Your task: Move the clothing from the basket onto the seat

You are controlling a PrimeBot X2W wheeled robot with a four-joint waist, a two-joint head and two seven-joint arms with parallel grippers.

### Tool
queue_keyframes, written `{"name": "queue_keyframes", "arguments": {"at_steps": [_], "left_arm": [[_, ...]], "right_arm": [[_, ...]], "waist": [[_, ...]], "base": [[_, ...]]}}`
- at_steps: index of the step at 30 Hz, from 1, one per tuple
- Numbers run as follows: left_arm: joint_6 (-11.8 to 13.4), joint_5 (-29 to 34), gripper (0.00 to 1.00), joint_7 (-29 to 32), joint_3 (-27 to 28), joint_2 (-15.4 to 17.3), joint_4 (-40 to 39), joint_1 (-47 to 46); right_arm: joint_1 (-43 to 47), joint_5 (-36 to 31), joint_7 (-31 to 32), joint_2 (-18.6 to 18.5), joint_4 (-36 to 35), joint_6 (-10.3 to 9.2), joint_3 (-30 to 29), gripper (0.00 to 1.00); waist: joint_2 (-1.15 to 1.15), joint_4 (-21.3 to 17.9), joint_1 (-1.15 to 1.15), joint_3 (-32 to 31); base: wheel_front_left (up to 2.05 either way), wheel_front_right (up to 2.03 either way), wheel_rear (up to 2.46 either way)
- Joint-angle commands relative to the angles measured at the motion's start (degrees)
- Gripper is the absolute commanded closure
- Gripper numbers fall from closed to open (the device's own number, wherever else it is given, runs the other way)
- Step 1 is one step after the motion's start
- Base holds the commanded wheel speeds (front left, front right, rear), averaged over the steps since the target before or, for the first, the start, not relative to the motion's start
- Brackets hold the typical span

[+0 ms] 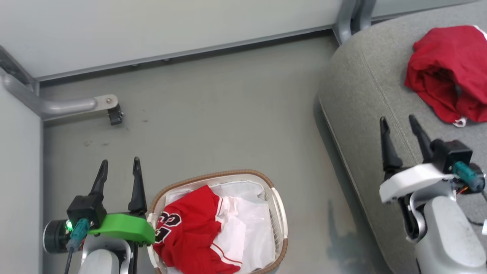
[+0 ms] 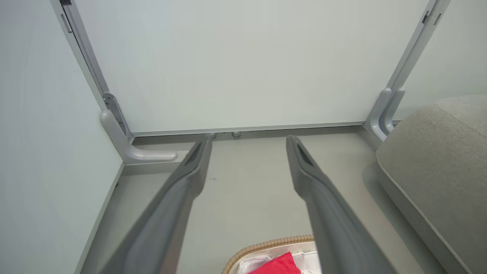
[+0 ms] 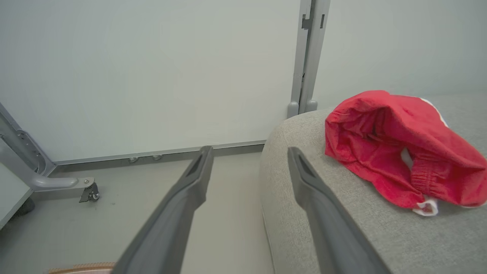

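A red jersey [image 1: 192,232] with white striped trim and a black-and-white number lies in the white basket [image 1: 279,213], which has a brown woven rim and a white sheet lining. A plain red garment [image 1: 447,70] rests crumpled on the grey seat [image 1: 365,87], also plain in the right wrist view as a red heap [image 3: 399,152]. My left gripper [image 1: 120,165] stands open just left of the basket, nothing between its fingers [image 2: 190,171]. My right gripper [image 1: 399,123] hangs open over the seat's near edge, below-left of the red garment, empty.
Pale panel walls [image 1: 171,26] close off the far side and the left. A grey metal foot with a small caster [image 1: 114,114] juts onto the floor at the left. Bare grey floor [image 1: 228,114] lies between basket, wall and seat.
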Motion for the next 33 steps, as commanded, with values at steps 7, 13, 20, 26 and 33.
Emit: {"name": "queue_keyframes", "arguments": {"at_steps": [7,13,20,26,33], "left_arm": [[-1.06,1.82,0.0,-0.04,3.0,-0.28,-1.22,4.81],[-1.31,0.65,0.0,-0.05,4.06,-0.36,-1.13,8.06],[-1.16,-0.19,0.0,-0.04,3.78,-0.36,-1.41,9.92],[-1.52,-1.28,0.0,-0.04,1.76,-0.37,-0.1,9.18],[-2.19,-1.58,0.0,-0.05,-2.42,-0.33,3.44,5.4]], "right_arm": [[5.68,-0.16,-0.14,1.28,-1.05,-0.08,1.29,0.0],[8.97,-0.02,-0.14,1.72,-0.84,-0.07,1.81,0.0],[10.23,1.0,-0.14,1.97,0.44,-0.08,2.6,0.0],[9.2,1.45,-0.14,2.08,-0.05,-0.08,3.38,0.0],[6.52,2.22,-0.14,2.14,-1.2,-0.08,5.51,0.0]], "waist": [[0.0,3.21,0.0,-5.23],[0.0,3.79,0.0,-7.59],[0.0,4.31,0.0,-8.29],[0.0,4.01,0.0,-6.62],[0.0,2.08,0.0,-1.35]], "base": [[0.0,0.0,0.0],[0.0,0.0,0.0],[0.0,0.0,0.0],[0.0,0.0,0.0],[0.0,0.0,0.0]]}}
